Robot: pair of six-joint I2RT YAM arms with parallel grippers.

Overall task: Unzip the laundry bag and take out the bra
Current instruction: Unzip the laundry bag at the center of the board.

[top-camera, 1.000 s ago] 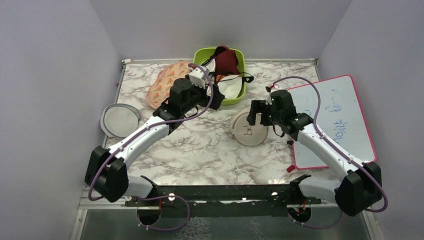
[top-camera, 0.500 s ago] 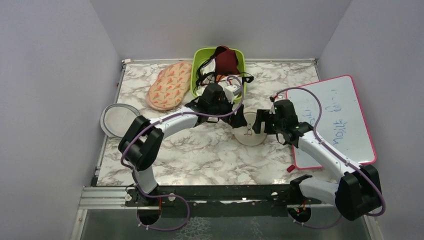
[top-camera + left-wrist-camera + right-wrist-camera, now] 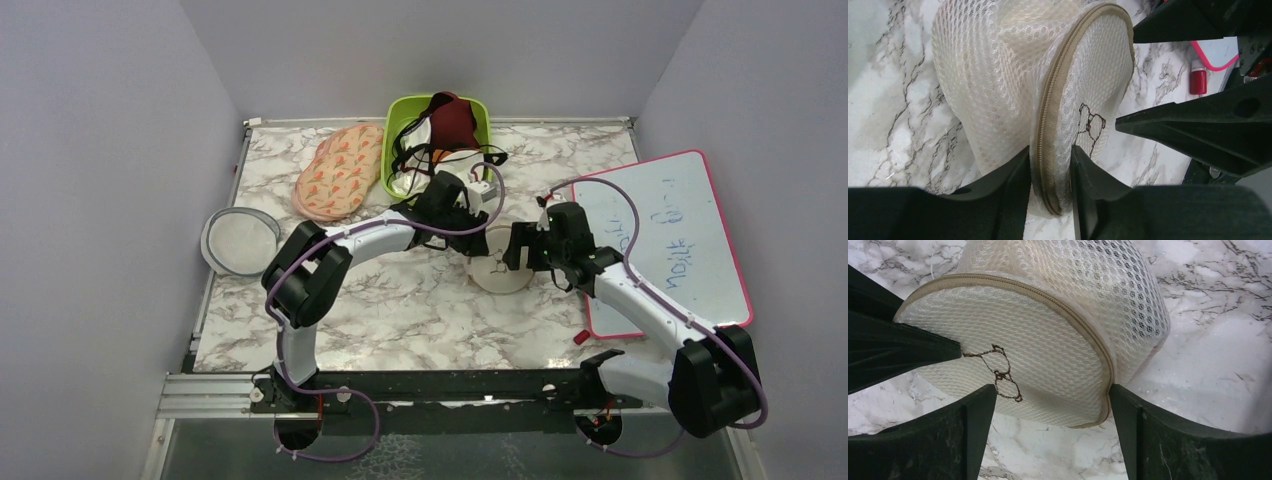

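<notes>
Left gripper has swung across from the green bin and now pinches laundry bag's zip rim, right gripper spread wide, straddling the bag.

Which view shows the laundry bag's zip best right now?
The left wrist view: the zip runs lengthwise through the frame, teeth visible, with the left tool pinching the rim. The right wrist view shows it as a tan band curving around the bag's face. In the top view the arms partly cover the bag, and no zip can be made out.

Lab test cell — plain walls enclosing marble-print table.
</notes>
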